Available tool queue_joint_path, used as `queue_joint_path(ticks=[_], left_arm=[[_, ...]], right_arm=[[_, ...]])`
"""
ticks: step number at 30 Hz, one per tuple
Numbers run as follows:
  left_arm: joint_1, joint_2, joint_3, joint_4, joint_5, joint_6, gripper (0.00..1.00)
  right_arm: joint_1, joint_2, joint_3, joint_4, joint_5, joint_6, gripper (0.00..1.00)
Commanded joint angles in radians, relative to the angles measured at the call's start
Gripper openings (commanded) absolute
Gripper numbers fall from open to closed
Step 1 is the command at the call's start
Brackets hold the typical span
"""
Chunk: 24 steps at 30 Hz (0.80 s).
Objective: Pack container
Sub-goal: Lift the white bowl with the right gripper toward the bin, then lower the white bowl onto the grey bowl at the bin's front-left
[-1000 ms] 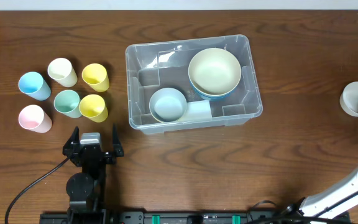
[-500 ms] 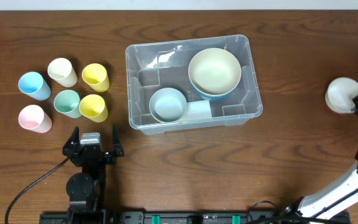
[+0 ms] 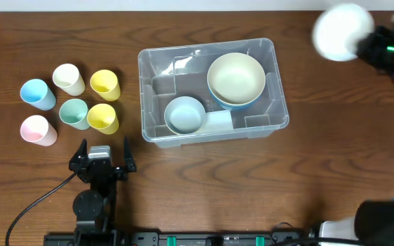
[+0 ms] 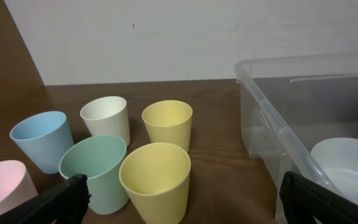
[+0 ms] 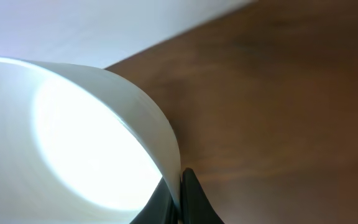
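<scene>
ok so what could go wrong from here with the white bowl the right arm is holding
1. The right jaws pinch only the thin rim of the white bowl. It looks blurred overhead, so it might tip or slip out mid-swing.
2. The container holds the cream bowl and small blue bowl, leaving little free floor. The white one could land crooked on a rim.

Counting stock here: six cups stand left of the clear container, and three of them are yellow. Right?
No: only two are yellow, the far yellow cup and the near yellow cup, as the overhead view shows. All six do stand left of the container.
</scene>
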<state>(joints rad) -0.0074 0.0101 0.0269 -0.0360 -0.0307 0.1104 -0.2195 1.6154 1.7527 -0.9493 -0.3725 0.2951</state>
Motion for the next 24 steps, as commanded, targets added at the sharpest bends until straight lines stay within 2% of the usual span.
queue_joint_path(ticks=[1, 5, 14, 24], left_arm=[[0.004, -0.005, -0.023, -0.032, -0.023, 0.017, 0.98], [0.005, -0.005, -0.023, -0.032, -0.022, 0.017, 0.98], [0.004, -0.005, -0.023, -0.032, -0.023, 0.017, 0.98], [0.005, -0.005, -0.023, -0.032, -0.023, 0.017, 0.98]], right_arm=[[0.145, -0.001, 0.0, -0.008, -0.017, 0.015, 0.01], [0.342, 0.038, 0.0, -0.005, 0.037, 0.049, 0.01], [0.64, 0.189, 0.0, 0.026, 0.088, 0.098, 0.01], [0.811, 0.368, 0.0, 0.031, 0.092, 0.131, 0.01]])
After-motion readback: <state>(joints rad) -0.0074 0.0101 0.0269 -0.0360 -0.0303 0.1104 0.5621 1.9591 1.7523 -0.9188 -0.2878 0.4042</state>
